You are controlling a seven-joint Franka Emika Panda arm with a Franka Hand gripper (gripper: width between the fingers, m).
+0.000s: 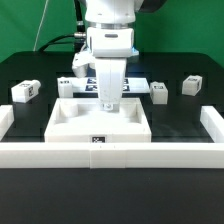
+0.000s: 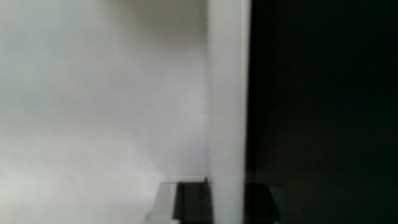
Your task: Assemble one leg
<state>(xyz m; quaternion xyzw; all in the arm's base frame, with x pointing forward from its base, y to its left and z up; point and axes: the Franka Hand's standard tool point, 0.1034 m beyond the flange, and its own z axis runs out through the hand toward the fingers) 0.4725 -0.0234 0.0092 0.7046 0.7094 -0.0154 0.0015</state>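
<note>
Several small white legs with tags lie on the black table in the exterior view: two on the left and two on the right. None is held. The large white square recessed panel lies in the middle. My gripper points straight down at the panel's far rim. In the wrist view my dark fingertips stand on either side of the panel's thin upright rim wall and press against it; my gripper is shut on that rim. No leg shows in the wrist view.
A white U-shaped fence runs along the front with arms at the exterior view's left and right. The marker board lies behind the panel, partly hidden by my arm. A green backdrop stands behind the table.
</note>
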